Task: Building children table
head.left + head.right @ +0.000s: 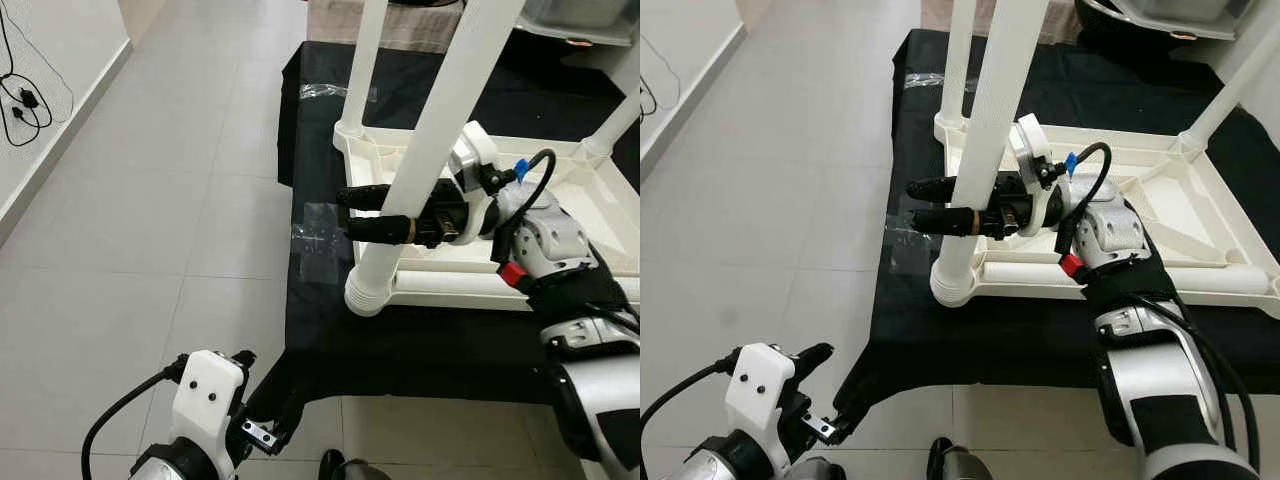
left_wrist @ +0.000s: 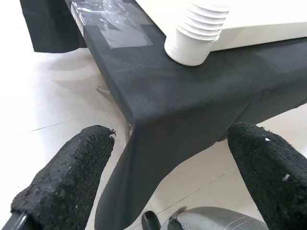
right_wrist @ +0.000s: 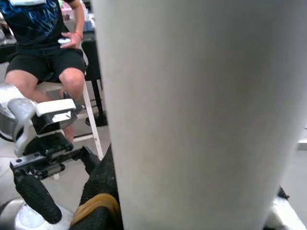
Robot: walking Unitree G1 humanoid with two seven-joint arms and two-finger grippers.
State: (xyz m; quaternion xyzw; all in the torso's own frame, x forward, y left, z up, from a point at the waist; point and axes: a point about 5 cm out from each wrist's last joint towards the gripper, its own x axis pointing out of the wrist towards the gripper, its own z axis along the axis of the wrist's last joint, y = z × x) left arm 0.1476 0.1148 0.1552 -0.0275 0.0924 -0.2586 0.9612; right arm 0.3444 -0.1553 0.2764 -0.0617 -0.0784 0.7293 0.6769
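A white children's table lies upside down on a black-clothed surface. Its near-left leg rises from a ribbed base at the corner. My right gripper reaches in from the right and is shut on this leg, one black finger on each side. In the right wrist view the leg stands right in front of the camera. About level with the clothed surface, off the cloth's near-left corner, my left gripper stands open with nothing between its fingers.
Two more legs stand upright at the far corners. Clear tape sticks to the cloth's left edge. Black cables lie by the left wall. A seated person shows in the right wrist view. Grey tile floor spreads to the left.
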